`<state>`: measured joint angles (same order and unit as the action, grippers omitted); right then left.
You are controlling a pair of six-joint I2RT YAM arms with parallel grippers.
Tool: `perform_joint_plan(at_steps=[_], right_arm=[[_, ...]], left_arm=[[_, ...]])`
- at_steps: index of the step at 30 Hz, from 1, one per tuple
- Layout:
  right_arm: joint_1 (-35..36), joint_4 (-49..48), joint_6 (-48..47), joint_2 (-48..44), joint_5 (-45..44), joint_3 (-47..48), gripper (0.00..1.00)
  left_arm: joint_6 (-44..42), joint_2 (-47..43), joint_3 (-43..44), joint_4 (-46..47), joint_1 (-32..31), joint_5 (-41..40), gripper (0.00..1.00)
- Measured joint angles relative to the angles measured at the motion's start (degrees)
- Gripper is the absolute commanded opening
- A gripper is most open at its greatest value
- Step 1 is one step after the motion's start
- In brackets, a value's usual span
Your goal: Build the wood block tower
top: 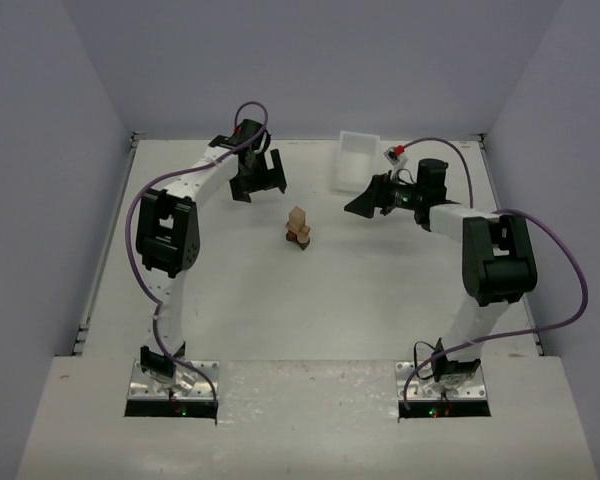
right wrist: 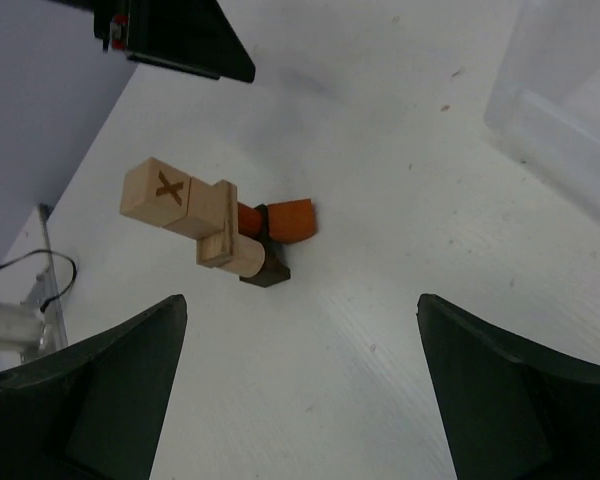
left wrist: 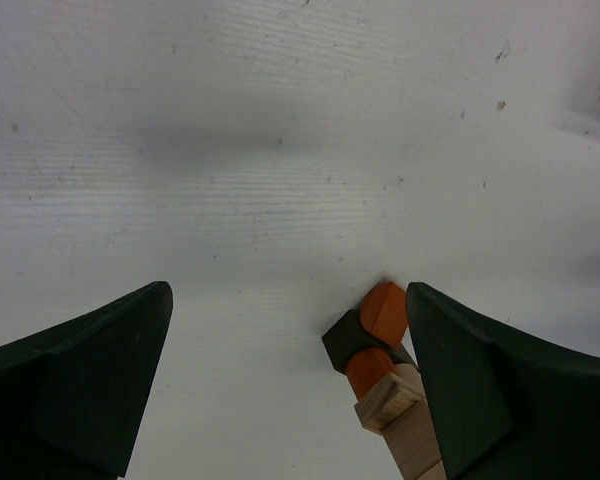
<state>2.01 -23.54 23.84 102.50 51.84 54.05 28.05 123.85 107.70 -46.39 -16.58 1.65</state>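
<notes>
The wood block tower (top: 299, 228) stands mid-table: a dark base block (right wrist: 267, 271), orange-brown blocks (right wrist: 294, 220), and light tan pieces above, topped by a cube marked X (right wrist: 158, 192). My left gripper (top: 258, 176) hangs open behind and left of the tower, holding nothing. In its wrist view the tower (left wrist: 384, 360) sits just inside the right finger (left wrist: 480, 380), with my left gripper (left wrist: 288, 330) spread wide. My right gripper (top: 364, 204) is open and empty to the tower's right, pointing toward it. The tower lies beyond the jaws of the right gripper (right wrist: 300, 330).
A white rectangular tray (top: 356, 160) sits at the back right of the table, just behind the right gripper; its clear wall (right wrist: 560, 95) shows in the right wrist view. Grey walls enclose the table on three sides. Purple cables loop off both arms.
</notes>
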Motion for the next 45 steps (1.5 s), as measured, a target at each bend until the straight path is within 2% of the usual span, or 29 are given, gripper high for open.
perform_joint_plan(at_steps=[3, 11, 15, 18, 25, 29, 37, 45], right_arm=[[2.5, 4.0, -7.5, 4.1, 2.5, 3.6, 0.99], [4.4, 21.6, -40.9, 11.6, 9.1, 19.8, 0.99], [4.8, 33.0, -54.5, 18.0, 8.3, 30.5, 0.99], [5.5, 37.3, -60.5, 21.3, 5.5, 34.8, 0.99], [7.9, 32.7, -58.7, 22.9, -0.2, 34.3, 0.99], [9.9, 28.1, -57.0, 22.6, -2.0, 30.9, 0.99], [14.7, 25.4, -55.2, 22.7, -4.2, 28.9, 0.99], [16.0, 23.5, -53.3, 23.8, -5.6, 29.0, 0.99]], left_arm=[[-0.8, -0.1, 0.0, -0.4, 0.0, -0.2, 1.00], [-3.1, -0.1, 2.6, -2.6, 0.0, -0.6, 1.00], [-4.4, -0.1, 2.9, -3.9, 0.0, -0.6, 1.00], [-5.4, -0.1, 3.7, -4.8, 0.0, -0.5, 1.00], [-6.4, -0.1, 3.9, -6.0, 0.0, -0.6, 1.00], [-6.7, -0.6, 2.3, -5.6, 0.0, -0.5, 1.00], [-6.8, -1.4, -1.4, -5.3, 0.0, 0.0, 1.00], [-7.1, -1.6, -2.7, -4.8, 0.0, 0.1, 1.00]])
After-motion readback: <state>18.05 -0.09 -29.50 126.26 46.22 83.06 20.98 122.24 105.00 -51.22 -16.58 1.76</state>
